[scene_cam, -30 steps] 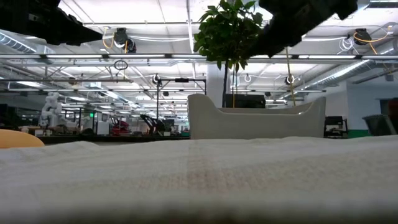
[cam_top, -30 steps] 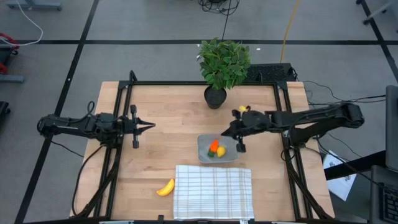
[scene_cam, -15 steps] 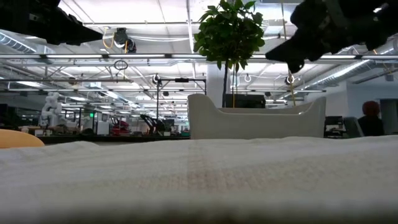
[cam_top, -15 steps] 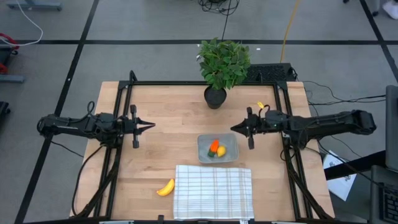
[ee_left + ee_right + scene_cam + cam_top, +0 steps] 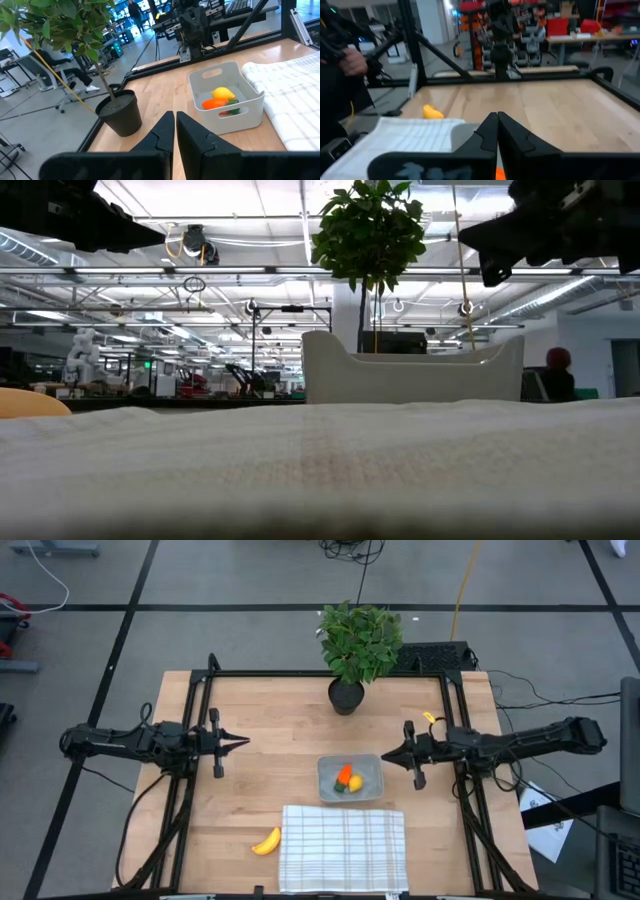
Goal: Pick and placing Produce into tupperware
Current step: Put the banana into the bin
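The tupperware [image 5: 350,778] stands on the table in front of the plant and holds the orange carrot [image 5: 345,775] and the small round yellow fruit [image 5: 356,783]; both also show in the left wrist view, the carrot [image 5: 216,104] and the fruit [image 5: 223,93]. The yellow banana [image 5: 266,842] lies on the bare wood left of the cloth, near the front edge. My right gripper [image 5: 385,754] is shut and empty, just right of the tupperware and above the table. My left gripper [image 5: 243,741] is shut and empty at the table's left.
A white checked cloth [image 5: 343,848] lies in front of the tupperware at the near edge. A leafy plant in a black pot [image 5: 345,697] stands at the far edge. A black frame [image 5: 200,690] runs round the table. A person's hand [image 5: 350,60] shows beyond the table.
My right gripper has drawn back from over the tupperware toward the table's right edge and has come level. The carrot and the yellow fruit stay in the tupperware. The banana has not moved.
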`<move>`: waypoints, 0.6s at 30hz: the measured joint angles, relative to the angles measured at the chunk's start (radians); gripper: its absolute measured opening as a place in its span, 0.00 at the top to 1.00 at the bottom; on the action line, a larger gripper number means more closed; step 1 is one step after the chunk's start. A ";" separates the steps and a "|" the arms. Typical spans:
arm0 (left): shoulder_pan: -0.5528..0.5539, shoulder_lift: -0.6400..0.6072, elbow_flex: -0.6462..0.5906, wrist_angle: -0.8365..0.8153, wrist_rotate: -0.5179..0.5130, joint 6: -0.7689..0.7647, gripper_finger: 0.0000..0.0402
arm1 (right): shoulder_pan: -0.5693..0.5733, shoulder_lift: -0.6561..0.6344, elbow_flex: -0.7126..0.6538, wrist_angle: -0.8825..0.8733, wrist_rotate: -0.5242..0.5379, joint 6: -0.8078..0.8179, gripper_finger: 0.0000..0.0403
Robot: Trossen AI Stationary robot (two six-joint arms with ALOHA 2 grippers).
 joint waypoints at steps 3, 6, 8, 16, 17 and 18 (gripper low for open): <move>0.000 0.000 0.000 0.000 0.000 0.000 0.94 | 0.004 -0.041 -0.025 0.014 0.000 0.011 1.00; 0.000 0.000 0.000 -0.001 0.000 0.000 0.94 | 0.005 -0.074 -0.051 0.010 0.000 0.046 1.00; 0.000 0.000 0.000 0.000 0.000 0.000 0.94 | 0.015 -0.093 -0.070 0.012 0.001 0.051 1.00; 0.000 0.000 0.000 -0.001 0.000 0.000 0.94 | 0.057 -0.149 -0.131 0.083 0.001 0.024 1.00; 0.000 0.000 0.000 -0.001 0.000 0.000 0.94 | 0.057 -0.152 -0.132 0.077 0.000 0.020 1.00; 0.000 0.000 0.000 -0.001 0.000 0.003 0.94 | 0.057 -0.153 -0.135 0.076 0.000 0.014 1.00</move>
